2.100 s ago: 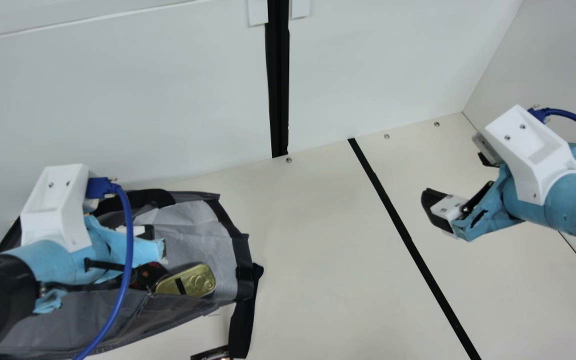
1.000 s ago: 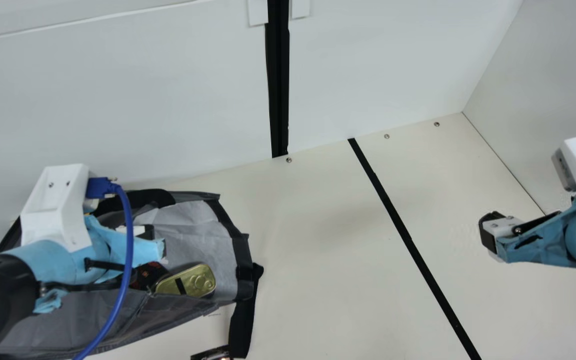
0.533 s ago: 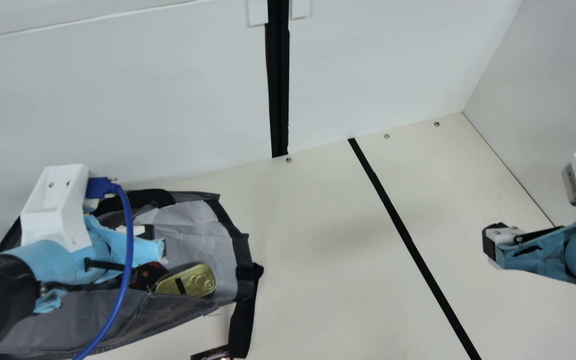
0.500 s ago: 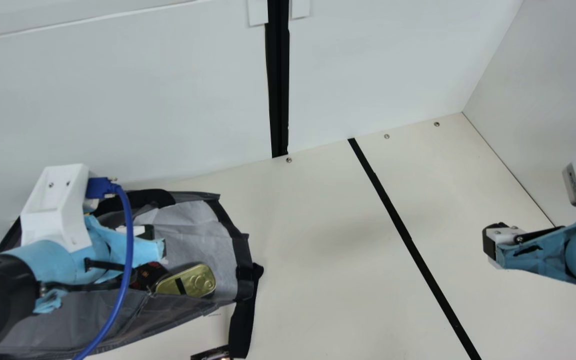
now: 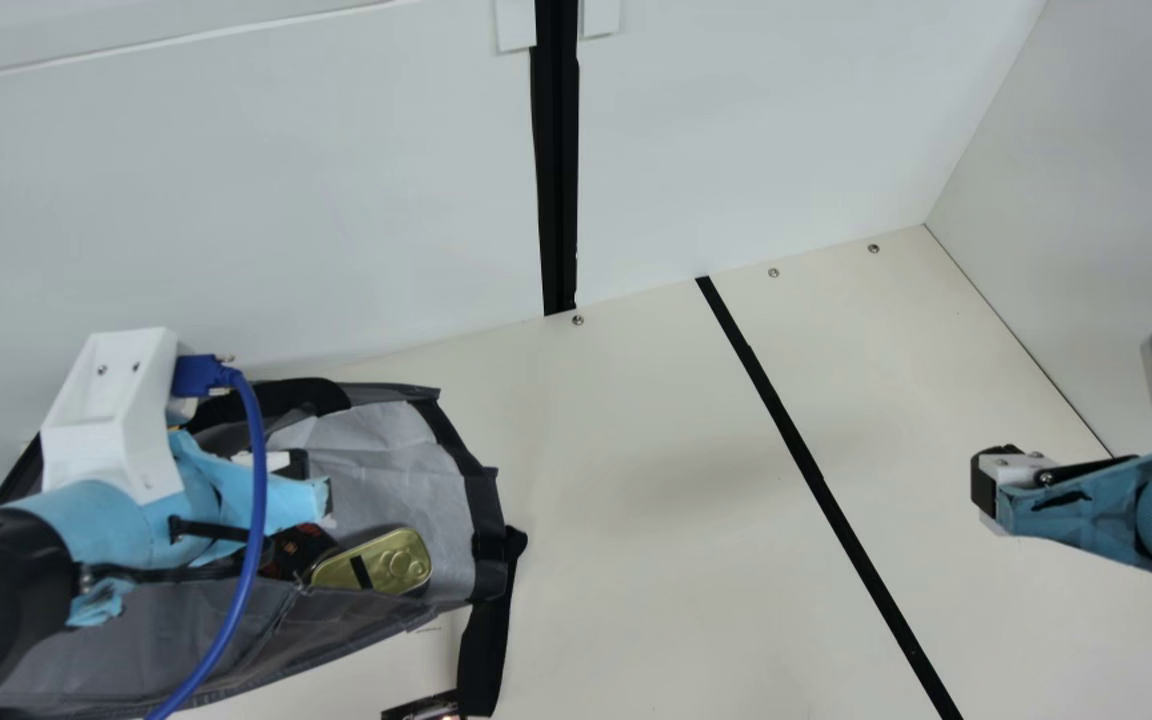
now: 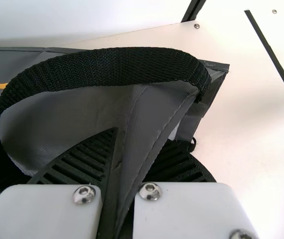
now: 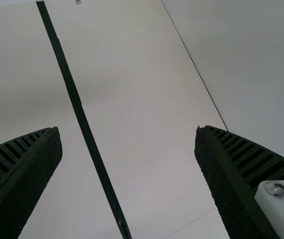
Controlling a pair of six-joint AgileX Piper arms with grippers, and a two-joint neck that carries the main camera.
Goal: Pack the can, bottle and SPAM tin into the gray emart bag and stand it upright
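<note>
- The gray fabric emart bag (image 5: 381, 465) stands upright at the table's left, its mouth open upward.
- Its gray fabric edge is pinched by the left gripper (image 5: 312, 485), beside the black webbing handle (image 6: 112, 64).
- Inside the mouth, a gold rounded-rectangular metal tin (image 5: 398, 560) is seen, with a dark, red-marked object (image 5: 298, 550) beside it; what the latter is cannot be told.
- The right gripper (image 5: 984, 485) is held well apart from the bag, its fingers (image 7: 231, 184) spread wide.
</note>
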